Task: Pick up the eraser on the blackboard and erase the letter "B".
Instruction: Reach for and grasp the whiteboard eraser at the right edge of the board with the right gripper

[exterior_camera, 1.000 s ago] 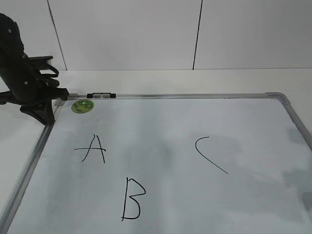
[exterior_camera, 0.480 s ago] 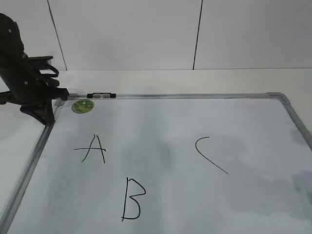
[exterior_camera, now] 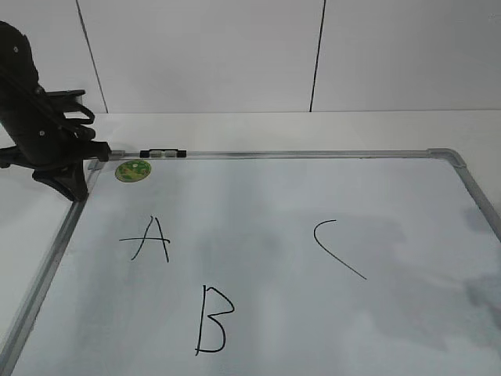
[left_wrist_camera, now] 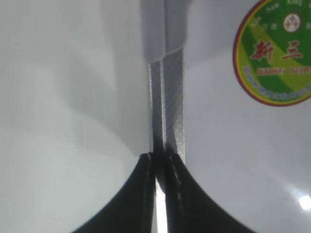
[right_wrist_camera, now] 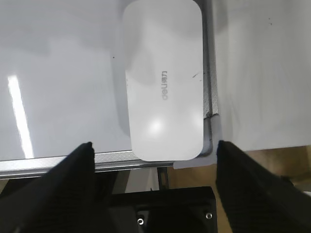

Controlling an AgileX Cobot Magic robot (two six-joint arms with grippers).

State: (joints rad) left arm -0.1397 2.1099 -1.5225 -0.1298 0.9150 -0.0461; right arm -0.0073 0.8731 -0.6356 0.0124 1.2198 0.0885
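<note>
The blackboard [exterior_camera: 313, 154] is a white board with a silver frame and lies flat on the table. The letter "B" [exterior_camera: 213, 319] is drawn in black near its front middle. The eraser [right_wrist_camera: 163, 80], a white glossy block with grey lettering, lies on the board's corner against the frame [right_wrist_camera: 48, 165]; it is out of the exterior view. My right gripper [right_wrist_camera: 153, 145] is open above the board's edge, its fingers spread to either side of the eraser's near end, apart from it. My left gripper [exterior_camera: 66, 176] is shut and empty over the frame [left_wrist_camera: 174, 97] at the board's far left corner.
A black "A" [exterior_camera: 149, 239] and a "C" curve [exterior_camera: 337, 249] are also on the board. A round green sticker [exterior_camera: 132, 170] sits near the far left corner and shows in the left wrist view [left_wrist_camera: 274, 53]. A white wall stands behind the table.
The grey shadow at the board's right edge has shifted a little. The left arm and the letters have not moved.
</note>
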